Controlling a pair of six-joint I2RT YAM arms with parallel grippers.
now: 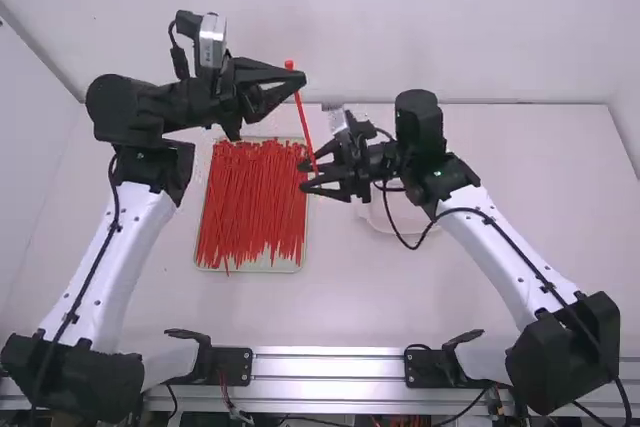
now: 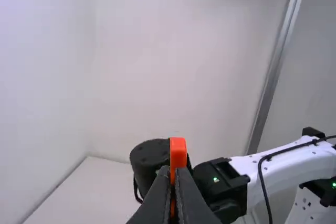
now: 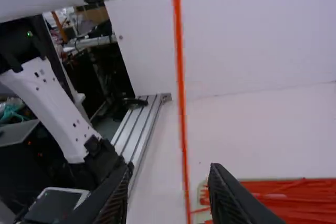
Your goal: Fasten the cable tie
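Cable tie (image 1: 303,122) is up in the air over the table (image 1: 520,147), not lying flat. Its long axis runs near vertical, head end up, tail end down and slanting a bit twd the right arm. Left hand (image 1: 293,80) is clamped on the strap just under the head (image 2: 177,153); the left wrist cam shows the fingers pressed together w/ the orange head poking out above them. Right hand (image 1: 305,176) sits at the lower end, fingers apart, strap passing down through the gap (image 3: 179,93) w/o clear contact on either finger (image 3: 231,203). So the tail is already btwn the right hand's fingers; that hand is the nearer one to the free end, the left has the head. Likely next: right closes on the tail, then the left opens and lets go of the head end. Spare ties (image 1: 250,202) lie in a heap below, near the left arm, apart from both hands.
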